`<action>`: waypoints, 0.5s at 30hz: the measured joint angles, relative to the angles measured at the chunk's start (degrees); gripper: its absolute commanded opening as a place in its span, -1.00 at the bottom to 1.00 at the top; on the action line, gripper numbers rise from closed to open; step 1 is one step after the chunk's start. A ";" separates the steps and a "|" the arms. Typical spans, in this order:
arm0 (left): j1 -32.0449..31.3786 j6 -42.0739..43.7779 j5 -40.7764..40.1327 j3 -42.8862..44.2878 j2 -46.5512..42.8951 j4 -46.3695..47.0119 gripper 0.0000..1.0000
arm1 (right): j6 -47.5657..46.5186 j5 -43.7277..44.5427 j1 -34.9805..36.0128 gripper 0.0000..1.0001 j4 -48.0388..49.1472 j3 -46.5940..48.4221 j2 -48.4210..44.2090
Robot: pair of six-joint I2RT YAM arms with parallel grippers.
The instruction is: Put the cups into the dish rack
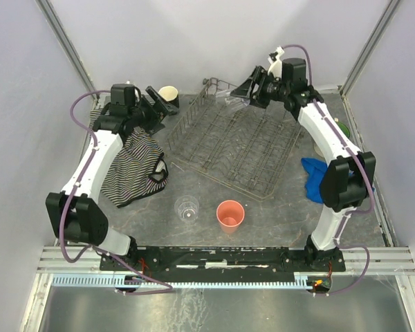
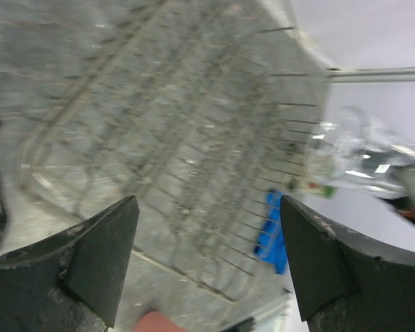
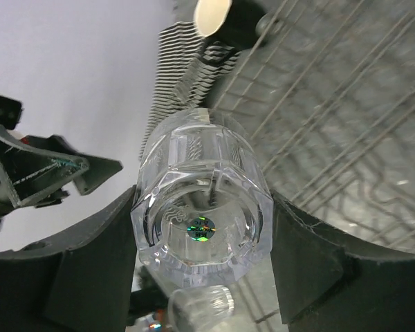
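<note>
Top view first: the right end effector (image 1: pixel 243 90) hangs over the far corner of the dish rack (image 1: pixel 235 142) with a clear faceted glass (image 1: pixel 228 88) in it. The raised wire side is right there, so a careless descent could clip the rim and jar the glass loose. Across the rack, the left end effector (image 1: pixel 162 102) hangs well higher than the black mug (image 1: pixel 169 93); a sideways swing would pass over it. The salmon tumbler (image 1: pixel 229 215) and a small clear glass (image 1: pixel 187 208) stand on the worktop (image 1: pixel 277 207), outside the rack.

Left wrist: the fingers are wide apart with nothing between them, and the blurred rack lies beyond.

Right wrist: the fingers are clamped on the glass's faceted walls. That looks like a slick, hard surface with little to bite on. If it tilts against a tine it could slide out, and I'd expect glass on wire to chip.
</note>
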 measured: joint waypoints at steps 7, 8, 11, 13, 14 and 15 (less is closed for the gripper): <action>-0.81 9.79 -9.22 3.96 5.75 -8.52 0.72 | -14.62 14.29 0.55 -0.57 -19.71 17.73 8.20; -1.05 10.93 -10.56 4.98 6.80 -9.20 0.72 | -15.87 16.46 0.55 -0.58 -21.92 19.43 9.60; -2.21 14.82 -14.97 8.81 10.54 -10.71 0.72 | -18.91 22.14 0.76 -0.59 -27.10 23.63 13.66; -3.04 17.05 -17.59 11.23 12.81 -11.56 0.73 | -20.59 25.35 0.83 -0.59 -29.68 26.16 16.11; -3.45 18.18 -18.88 12.33 13.90 -11.74 0.72 | -21.33 26.77 0.94 -0.60 -30.88 27.71 17.22; -3.91 19.45 -20.20 13.55 15.04 -11.98 0.72 | -21.92 27.96 1.07 -0.61 -31.58 29.07 18.27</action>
